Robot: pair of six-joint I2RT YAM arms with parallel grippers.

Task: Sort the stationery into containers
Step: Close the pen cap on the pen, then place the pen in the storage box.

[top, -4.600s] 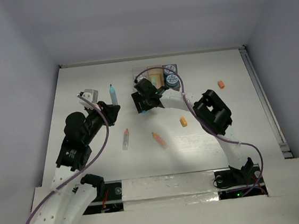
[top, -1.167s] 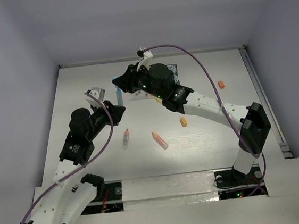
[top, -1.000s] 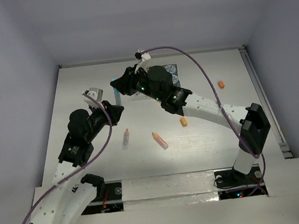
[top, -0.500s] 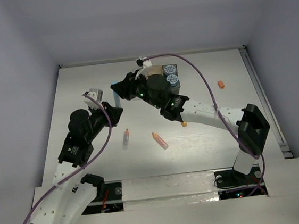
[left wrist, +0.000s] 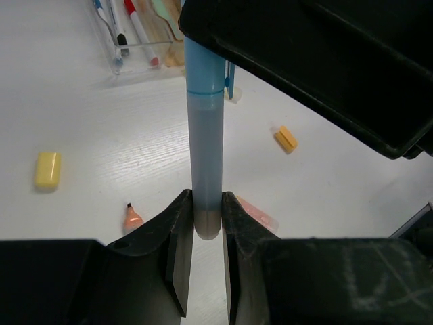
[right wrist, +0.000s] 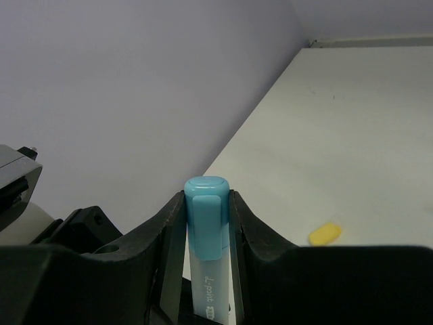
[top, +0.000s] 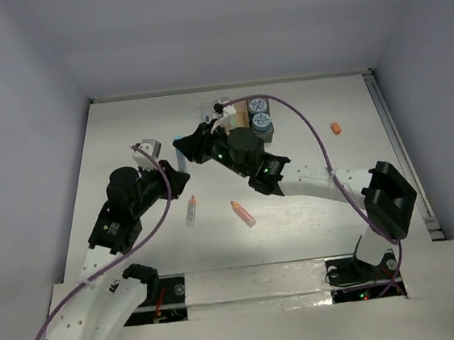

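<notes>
A blue marker [left wrist: 206, 135] stands upright between both grippers. My left gripper [left wrist: 206, 220] is shut on its grey lower end. The right gripper [right wrist: 206, 203] is shut on its light-blue cap [right wrist: 206, 217]. In the top view the two grippers meet left of centre, the left gripper [top: 179, 175] just nearer than the right gripper [top: 186, 147], with a bit of the blue marker [top: 177, 140] showing. The containers [top: 239, 113] stand at the back, blue-white rolls [top: 259, 114] in the rightmost one. The clear bin [left wrist: 135, 40] holds thin pens.
On the table lie a pale marker with an orange cap [top: 192, 212], an orange marker [top: 243, 213] and a small orange bit [top: 335, 128]. A yellow eraser [left wrist: 47, 169] and another orange bit [left wrist: 285, 138] lie below the left wrist. The right arm [top: 309, 179] crosses the middle.
The right gripper has shut on the blue marker, and the left gripper has drifted a little toward the near edge. The right arm has swung higher over the table and uncovered the rolls.
</notes>
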